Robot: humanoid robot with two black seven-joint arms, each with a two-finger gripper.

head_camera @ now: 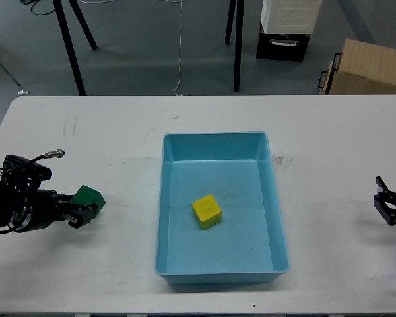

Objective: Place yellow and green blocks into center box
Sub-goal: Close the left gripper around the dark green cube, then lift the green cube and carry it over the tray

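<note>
left gripper (pixel 79 214) at the 9 o'clock edge of the white table (pixel 86 132), arm coming in low from the left. its fingers sit against the near-left faces of the green block (pixel 90 197), which reads as tilted, one corner raised; looks clamped on the block, though the fingertips are dark and partly behind it. block is still well outside the tray, off toward 9 o'clock from it.

centre: light-blue tray (pixel 168 218), long axis running 12 to 6. yellow block (pixel 206 211) lies on the tray floor, slightly toward 7 o'clock of the tray's middle, turned a little askew, touching no wall. that half of the job reads as done.

right gripper (pixel 391 208) at the 3 o'clock edge, only the tip in view, fingers apart, holding nothing, well away from tray.

judgement: about halfway. left to do: carry green toward 3 o'clock over the tray's left rim, release beside yellow.

beyond the table at 1 o'clock: white-and-black crate (pixel 287 26), wooden cabinet (pixel 368 66); not part of this.
</note>
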